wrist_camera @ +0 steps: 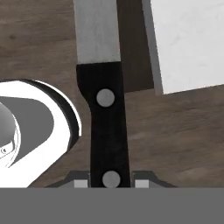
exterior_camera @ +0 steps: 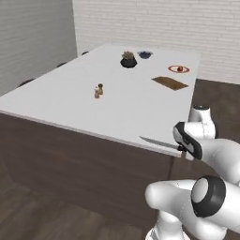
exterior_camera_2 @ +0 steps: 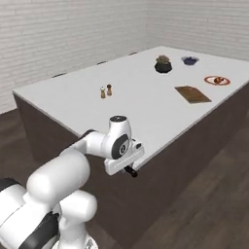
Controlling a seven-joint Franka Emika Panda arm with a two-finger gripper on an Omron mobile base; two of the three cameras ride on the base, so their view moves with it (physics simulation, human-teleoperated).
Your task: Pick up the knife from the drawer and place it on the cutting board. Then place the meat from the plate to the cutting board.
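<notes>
At the near right corner of the pale grey countertop, low beside the dark brown cabinet side, the two-finger gripper of the white arm has its jaws shut tight on the black handle of the slim kitchen knife with the long pointed silver blade. In the hand view the knife runs straight up from between the finger tips, handle nearest, blade leading away along the gripper's own axis.

Reading the left base view from left to right: the blade tip points left along the counter's near edge, the handle sits in the jaws, and the arm's body lies to the right of that. Farther up the counter come two small brown shakers, a dark round pot holding a brownish clump, the small dark blue bowl, then the flat rectangular brown wooden cutting board, and just beyond it the round white plate with a red rim carrying the small reddish-brown lump of meat.

The relation that matters: the board lies well apart from the knife, ahead along the counter's right edge. In the right base view the gripper hangs below the counter edge, with the board far up and to the right. My judgement is that the knife must be lifted above the surface and carried forward, and its long axis turned to run along the board.
</notes>
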